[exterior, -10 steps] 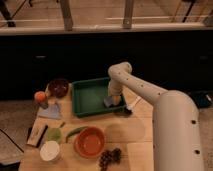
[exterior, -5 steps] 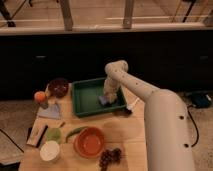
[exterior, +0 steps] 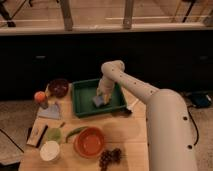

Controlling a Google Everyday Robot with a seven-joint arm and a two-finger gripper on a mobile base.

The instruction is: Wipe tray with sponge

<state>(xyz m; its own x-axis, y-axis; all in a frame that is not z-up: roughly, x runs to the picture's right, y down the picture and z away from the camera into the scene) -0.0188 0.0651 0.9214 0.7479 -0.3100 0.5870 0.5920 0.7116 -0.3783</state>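
At the table's 12 o'clock end, a large dark green rectangular plastic tray [exterior: 82, 102] with raised rim sits on the light wooden table [exterior: 125, 132]. The small greyish-blue rectangular sponge [exterior: 99, 101] lies inside the tray, near its middle. The gripper [exterior: 101, 96] is down in the tray right at the sponge, pinching it. The white arm [exterior: 135, 85] reaches in from 4 o'clock.

Round dark maroon bowl [exterior: 58, 87] at the tray's 9 o'clock. Orange ball-shaped object [exterior: 40, 96] and flat light-blue cloth [exterior: 50, 111] at 8 o'clock. Round orange bowl [exterior: 90, 142] at 6 o'clock, dark grape bunch [exterior: 110, 157] just beside it. White cup [exterior: 50, 150] and black-and-tan oblong object [exterior: 36, 135] at 7 o'clock.
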